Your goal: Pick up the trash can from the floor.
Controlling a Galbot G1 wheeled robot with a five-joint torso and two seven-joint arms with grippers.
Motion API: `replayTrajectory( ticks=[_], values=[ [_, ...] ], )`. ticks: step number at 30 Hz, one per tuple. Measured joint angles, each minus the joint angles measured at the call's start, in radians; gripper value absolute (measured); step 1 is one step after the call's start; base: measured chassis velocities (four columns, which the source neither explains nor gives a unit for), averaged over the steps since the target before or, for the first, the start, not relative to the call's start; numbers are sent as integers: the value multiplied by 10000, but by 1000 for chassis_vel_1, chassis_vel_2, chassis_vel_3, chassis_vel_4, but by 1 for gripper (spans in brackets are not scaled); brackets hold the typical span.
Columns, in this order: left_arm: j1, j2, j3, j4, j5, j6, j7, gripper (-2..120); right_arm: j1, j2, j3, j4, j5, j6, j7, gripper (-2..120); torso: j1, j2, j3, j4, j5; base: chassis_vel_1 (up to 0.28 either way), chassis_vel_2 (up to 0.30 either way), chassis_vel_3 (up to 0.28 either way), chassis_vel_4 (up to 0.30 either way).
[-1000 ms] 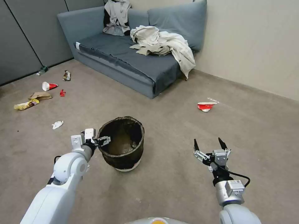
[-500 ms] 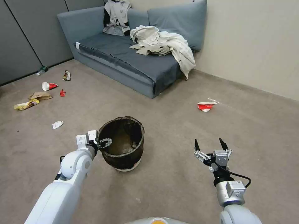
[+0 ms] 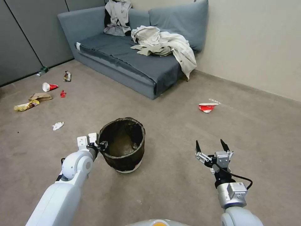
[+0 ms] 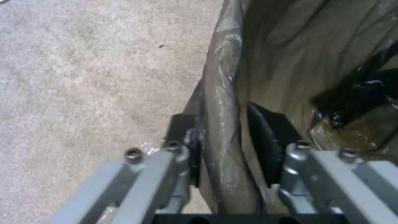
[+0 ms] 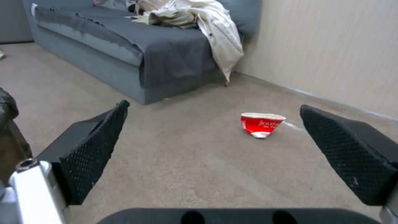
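The trash can (image 3: 124, 144) stands upright on the floor (image 3: 175, 188), right in front of the robot, its dark bag folded over the rim and a strip of white base showing at the bottom. The left end effector (image 3: 101, 146) is at the can's near-left rim, and the left wrist view tells the story: the bagged rim (image 4: 224, 124) runs straight up between the two fingers (image 4: 265, 146), one outside the can, one inside against the bag. The outer pad sits against the plastic, the inner one close beside it, so the end effector is clamped on the rim or very nearly so. The can's base looks planted on the carpet, not lifted. Over on the right, the right end effector (image 3: 211, 147) hangs clear of the floor, well apart from the can, fingers spread wide with nothing between them. Through that gap in the right wrist view sits a crushed red cup (image 5: 261, 124) on the carpet, near the wall. Behind it all, a grey sofa (image 3: 125, 59) with pale clothes (image 3: 163, 42) heaped on it, and off to the far left a scatter of litter (image 3: 40, 95) lies on the floor.
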Motion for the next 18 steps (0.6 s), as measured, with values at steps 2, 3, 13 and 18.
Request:
replayTrajectory(
  ticks=[2,3,13,18],
  values=[
    [0,-9,-2,2,0,2,-7,20,2,1,-2,0,0,1,0,100,0,0,0,0,0,0,0,0,0],
    [0,-17,-6,4,0,-1,-22,15,3,2,-3,0,0,3,-1,100,-1,0,0,1,1,0,0,0,0],
    [340,30,-111,-311,-36,-1301,113,3,4,1,-2,20,-3,17,-4,100,0,0,0,0,-1,0,0,0,0],
    [745,199,-297,-1017,-58,-2102,316,3,11,-2,-7,49,-6,17,-3,100,0,0,1,1,0,0,0,0,0]
  ],
)
